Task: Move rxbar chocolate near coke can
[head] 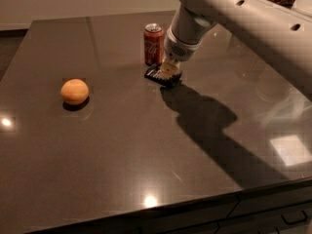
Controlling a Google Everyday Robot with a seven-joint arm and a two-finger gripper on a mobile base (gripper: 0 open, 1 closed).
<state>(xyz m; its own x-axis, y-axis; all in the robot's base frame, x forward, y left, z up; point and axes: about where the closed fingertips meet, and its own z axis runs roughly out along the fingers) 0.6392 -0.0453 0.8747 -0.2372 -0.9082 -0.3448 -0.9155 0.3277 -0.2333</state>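
The rxbar chocolate (156,74), a flat black wrapper with white text, lies on the dark table just in front and to the right of the coke can (153,44). The can is red with a silver top and stands upright a short gap behind the bar. My gripper (169,70) reaches down from the upper right and sits right on the bar's right part, hiding that end. The bar rests on or just at the table surface.
A round orange fruit (74,91) sits at the left of the dark tabletop (146,155). The table's front edge runs along the bottom, with drawers below at the right. My arm's shadow falls to the right of the bar.
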